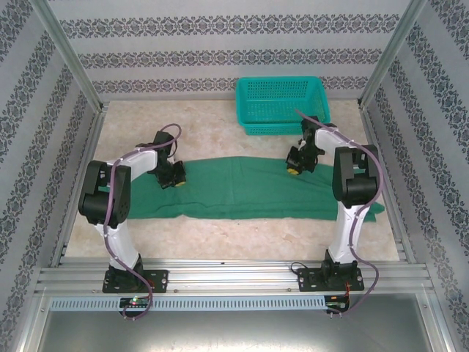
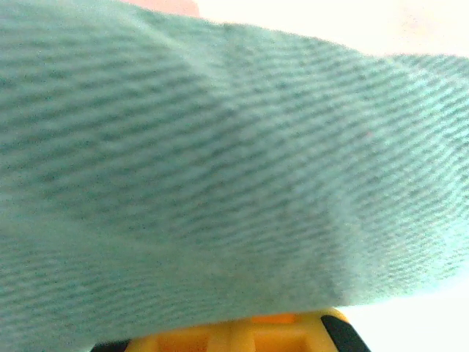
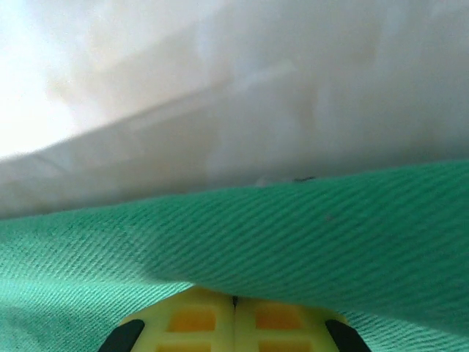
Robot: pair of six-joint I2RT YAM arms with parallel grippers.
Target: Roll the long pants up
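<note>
Over beige tabletop, pinching far edge of green pants with left gripper and right gripper, both sets of jaws pressing together on cloth, teal basket just behind.

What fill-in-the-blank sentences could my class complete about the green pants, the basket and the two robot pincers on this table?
1. The long pants lie spread along the table, not yet ____ up.
2. Their colour is ____.
3. The teal basket stands closer to the ____ pincer than to the other.
4. The left pincer and the right pincer, both shut, are down at the far edge of the ____.

Missing words: rolled; green; right; pants.
</note>
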